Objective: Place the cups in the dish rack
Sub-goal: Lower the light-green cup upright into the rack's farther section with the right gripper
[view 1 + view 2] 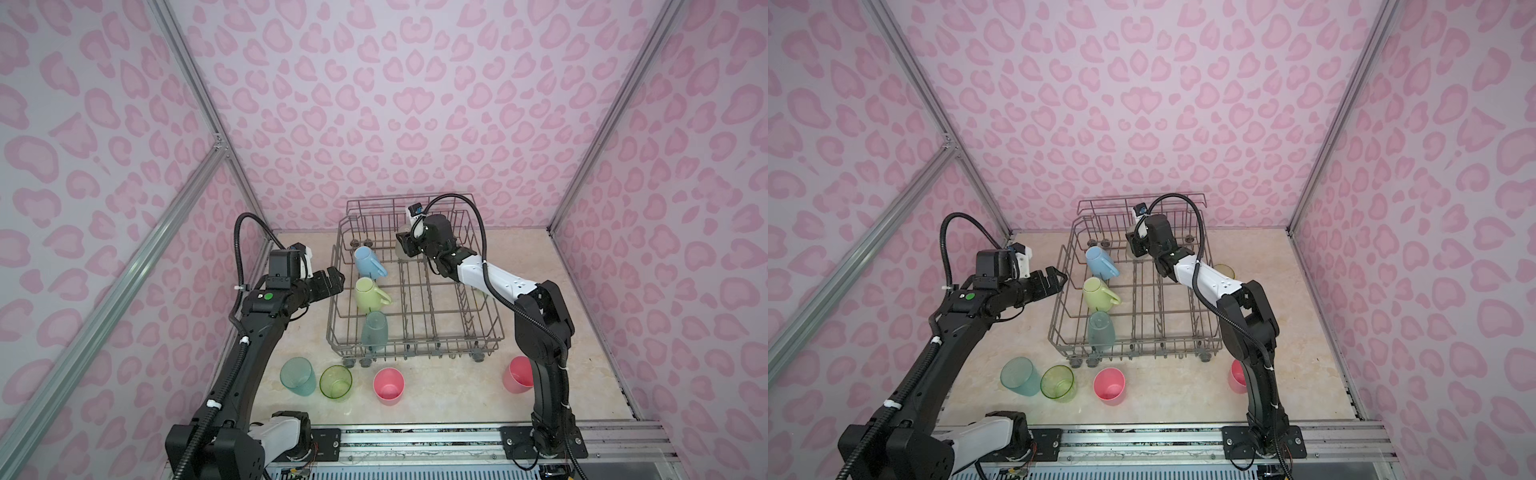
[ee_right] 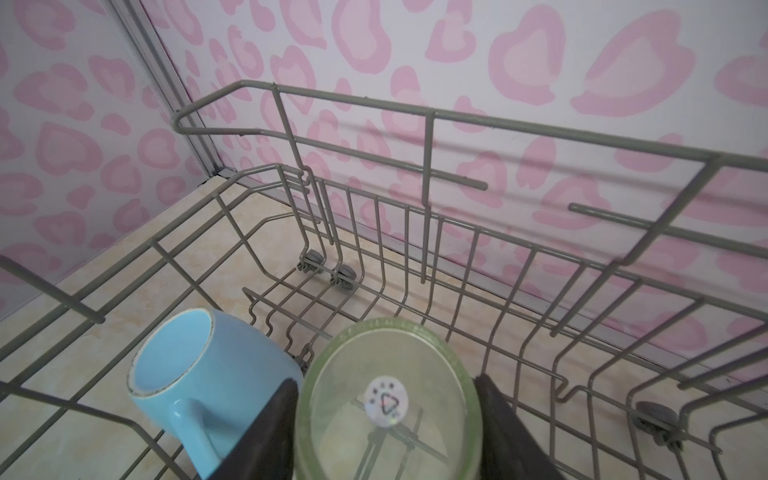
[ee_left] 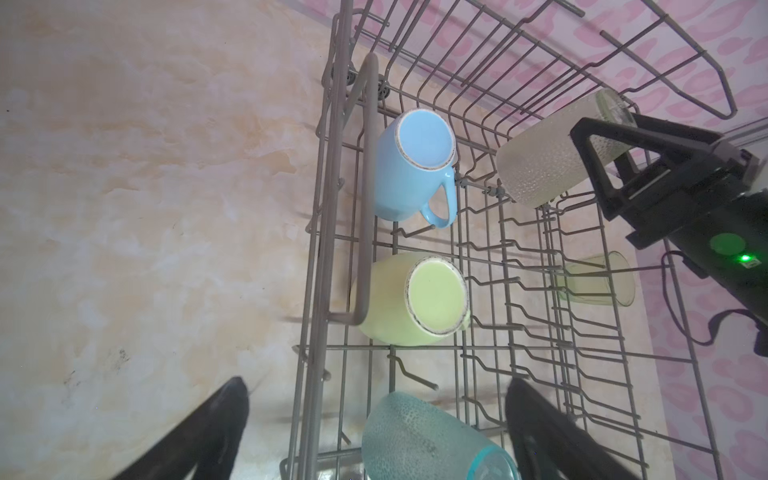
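Snugly between black fingers [image 2: 498, 415] of right pincer [image 2: 386, 384], pebbled translucent round cup [image 3: 540, 166]

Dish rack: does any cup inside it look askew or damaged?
Nothing stands out. The blue mug, yellow mug and teal cup all sit bottom-up, leaning on the tines of the dish rack; none looks cracked.

I see the dish rack [image 1: 436, 345] near the back edge of the table [image 1: 449, 395]. Inside, down its left side, sit a back mug [image 1: 369, 261], a middle mug [image 1: 369, 294] and a front cup [image 1: 374, 330]. Four more cups [image 1: 296, 376] [image 1: 336, 382] [image 1: 388, 385] [image 1: 517, 376] stand before the rack.
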